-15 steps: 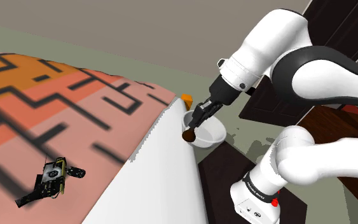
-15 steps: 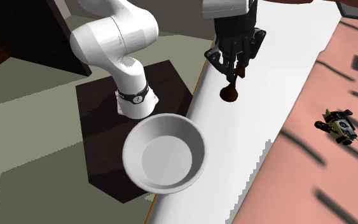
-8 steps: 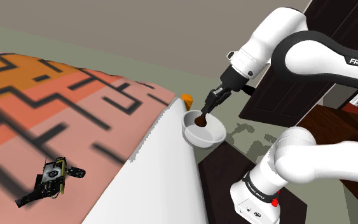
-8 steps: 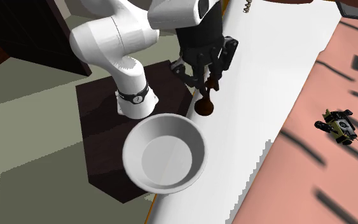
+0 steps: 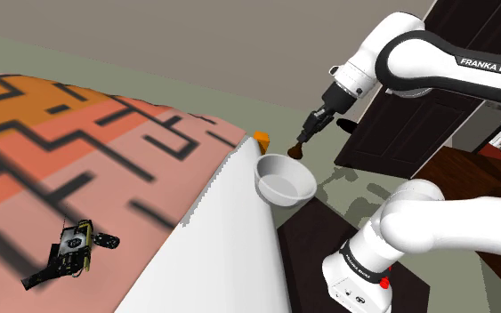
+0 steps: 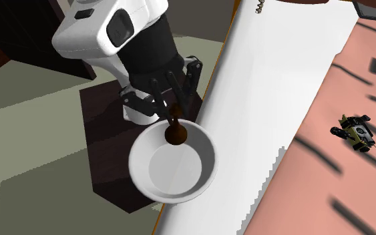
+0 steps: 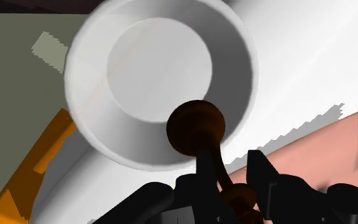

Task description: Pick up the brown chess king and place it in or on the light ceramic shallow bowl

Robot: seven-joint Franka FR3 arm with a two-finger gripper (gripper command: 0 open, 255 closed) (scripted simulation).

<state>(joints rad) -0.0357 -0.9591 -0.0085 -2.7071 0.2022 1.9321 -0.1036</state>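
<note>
the gripper (image 5: 307, 138) (image 6: 175, 115) (image 7: 233, 177) is clamping the brown chess king (image 5: 296, 153) (image 6: 175, 135) (image 7: 196, 126) by its thin upper part, w/ a black finger pressing on each side of the stem in the wrist view. the king is hanging base-down, its round base sticking out past the fingertips.

the pale shallow bowl (image 5: 284, 185) (image 6: 138, 150) (image 7: 238, 70) is sitting right under the gripper, at the edge of the white counter (image 5: 222, 258) (image 6: 273, 80) (image 7: 298, 51). in the shoulder view the king's base is hovering above the bowl's rim w/ a gap showing, so it's not touching. in the second exterior view and the wrist view the base is lining up over the bowl's inner wall close to the rim, not over the flat middle. the bowl's inside is showing plain and light.

the white arm (image 5: 417, 67) (image 6: 106, 30) is reaching over from the dark stand (image 5: 309, 238) (image 6: 106, 110), which is sitting just beside the bowl and below the gripper.

a peach patterned surface w/ black lines (image 5: 61, 151) (image 6: 360, 193) (image 7: 323, 146) is lying beyond the counter, on the far side from the stand. a small black and yellowish gadget (image 5: 72, 251) (image 6: 355, 131) is resting on it, well apart from the gripper and the bowl.
</note>
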